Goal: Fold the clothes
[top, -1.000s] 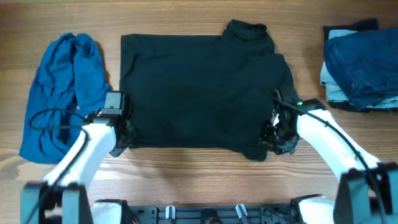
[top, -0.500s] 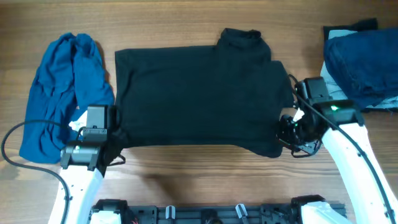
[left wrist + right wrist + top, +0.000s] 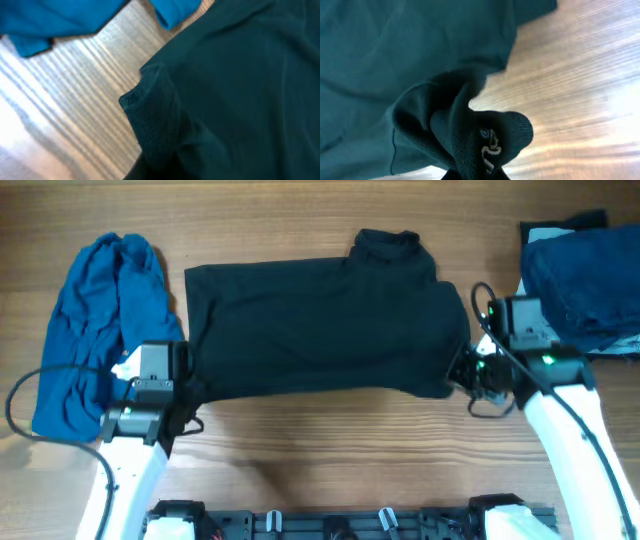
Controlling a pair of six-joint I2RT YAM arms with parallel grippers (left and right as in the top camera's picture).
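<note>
Two grippers clamp near side edge of black shirt (image 3: 320, 320): left gripper (image 3: 186, 392) on left corner, right gripper (image 3: 462, 375) on right. Shirt lies mid table (image 3: 300, 450), long axis left-right, body stretching away from both; neither arm nearer, so you carry that edge forward evenly

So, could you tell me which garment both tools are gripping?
The black soft-fabric T-shirt in the middle: left tool and right tool pinch its corners; the bright blue garment and dark navy garment lie ungripped.

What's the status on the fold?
Left gripper shut on near-left corner of black T-shirt; right gripper shut on near-right corner. Fold not done. Blue garment left, navy pile right, neither on the shirt.
</note>
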